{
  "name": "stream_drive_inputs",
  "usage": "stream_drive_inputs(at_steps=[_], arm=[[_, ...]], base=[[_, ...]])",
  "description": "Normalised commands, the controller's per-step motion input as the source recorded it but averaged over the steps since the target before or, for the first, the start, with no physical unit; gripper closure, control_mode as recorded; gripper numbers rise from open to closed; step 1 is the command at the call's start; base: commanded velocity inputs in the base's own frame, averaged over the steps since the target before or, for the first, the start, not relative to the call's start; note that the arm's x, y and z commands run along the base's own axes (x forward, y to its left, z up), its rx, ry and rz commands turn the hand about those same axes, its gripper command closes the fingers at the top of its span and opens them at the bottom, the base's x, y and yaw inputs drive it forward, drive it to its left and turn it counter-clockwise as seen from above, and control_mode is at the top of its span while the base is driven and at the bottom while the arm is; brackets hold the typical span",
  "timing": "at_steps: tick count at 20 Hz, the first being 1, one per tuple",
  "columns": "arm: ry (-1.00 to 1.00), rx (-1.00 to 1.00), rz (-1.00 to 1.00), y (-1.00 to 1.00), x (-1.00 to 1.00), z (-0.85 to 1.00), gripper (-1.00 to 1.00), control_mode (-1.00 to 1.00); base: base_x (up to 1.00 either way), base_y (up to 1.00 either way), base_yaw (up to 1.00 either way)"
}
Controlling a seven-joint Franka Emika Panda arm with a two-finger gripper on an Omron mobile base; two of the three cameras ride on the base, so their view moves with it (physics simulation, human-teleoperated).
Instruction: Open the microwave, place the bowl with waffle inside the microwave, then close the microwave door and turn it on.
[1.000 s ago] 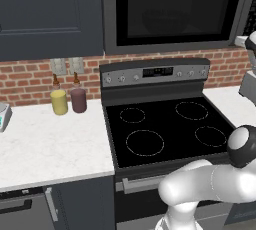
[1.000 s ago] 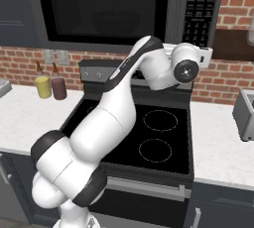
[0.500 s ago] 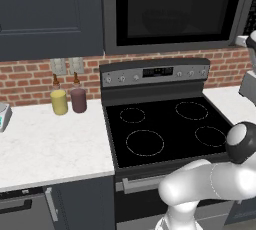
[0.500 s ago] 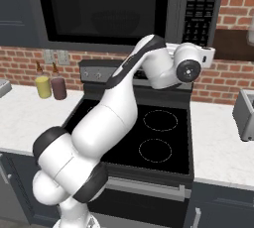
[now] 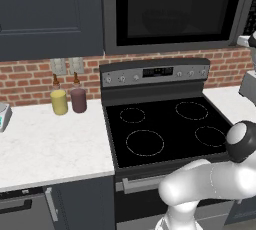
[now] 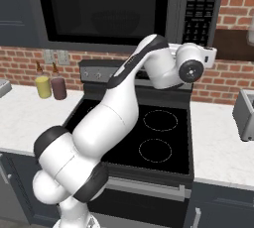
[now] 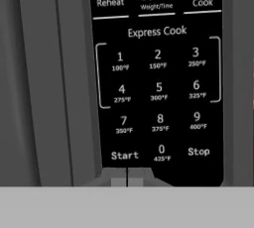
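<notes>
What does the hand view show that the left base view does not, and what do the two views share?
Hand view alone: the keypad of the microwave up close, with Reheat, Defrost, Auto Cook, Express Cook, digits, the Start button and the Stop button. The hand sits just below Start, its fingertips together.

Left base view alone: the stove, the white counter, two jars against the brick wall, and the bowl, faint behind the microwave door, which is shut.

Shared: the microwave.
</notes>
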Motion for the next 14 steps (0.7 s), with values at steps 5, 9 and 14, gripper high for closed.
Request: stream_drive_inputs(at_steps=[5, 9, 14], arm=[[0.0, 0.0, 0.0, 0.11, 0.04, 0.0, 1.0, -1.0], [0.0, 0.0, 0.0, 0.01, 0.11, 0.0, 1.0, -1.0], [0.0, 0.0, 0.0, -0.02, 0.16, 0.0, 1.0, -1.0]], base=[[0.0, 0.0, 0.0], [0.0, 0.0, 0.0], [0.0, 0.0, 0.0]])
